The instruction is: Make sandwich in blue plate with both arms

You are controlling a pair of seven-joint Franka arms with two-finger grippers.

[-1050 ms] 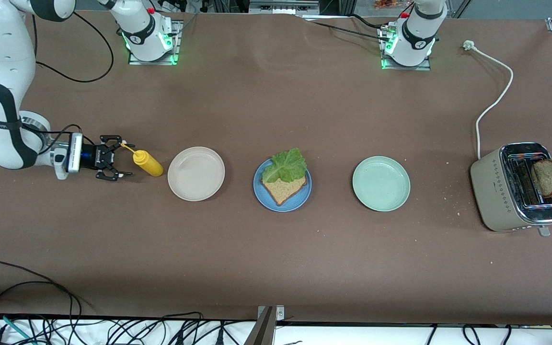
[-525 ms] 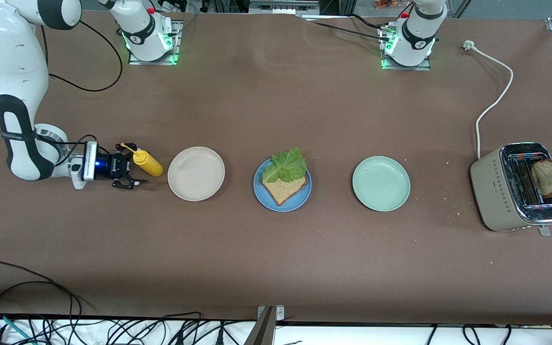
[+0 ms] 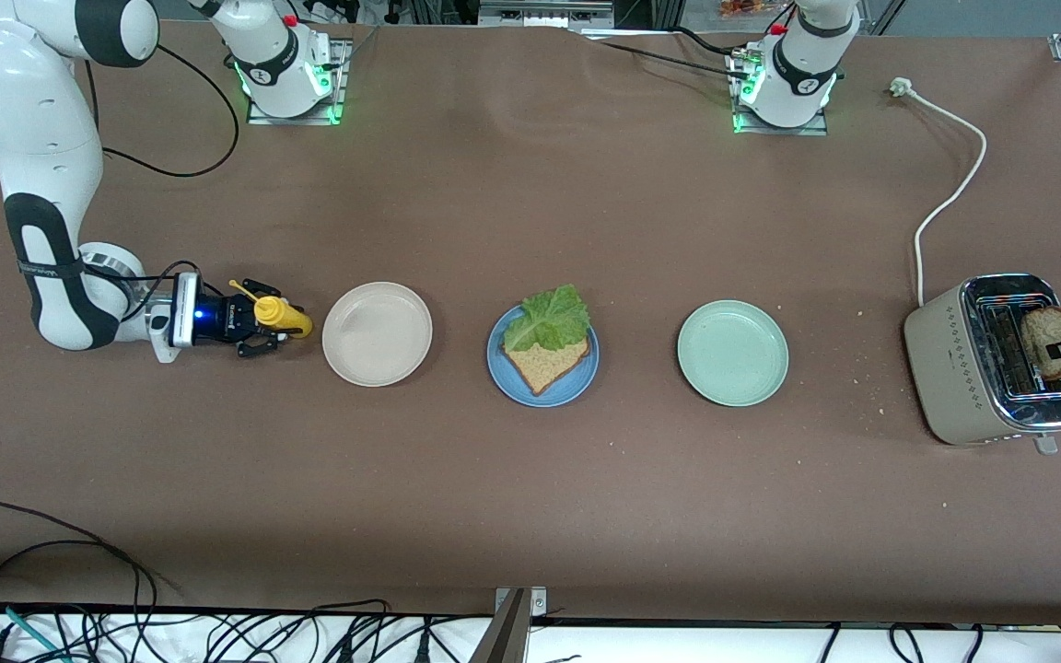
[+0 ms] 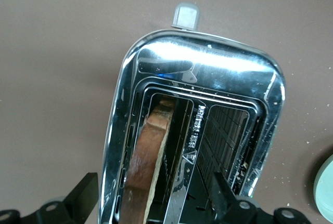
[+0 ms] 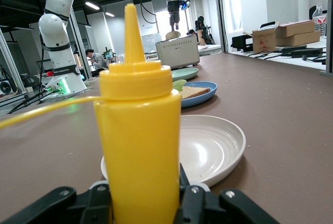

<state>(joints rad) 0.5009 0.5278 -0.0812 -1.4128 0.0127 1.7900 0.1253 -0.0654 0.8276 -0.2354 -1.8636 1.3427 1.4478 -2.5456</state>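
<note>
Reaching low and level, the right gripper (image 3: 265, 325) clasps the yellow bottle (image 3: 280, 313); the left gripper (image 4: 156, 203) straddles toast (image 4: 145, 161), spread wide.

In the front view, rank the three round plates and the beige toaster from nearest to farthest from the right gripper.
From the right gripper, around the yellow squeeze bottle:
1. Beige-white round plate, beside the bottle.
2. Round blue plate, mid-table, holding bread and lettuce.
3. Pale green round plate, toward the left arm's end.
4. Beige toaster, at the left arm's end.
</note>
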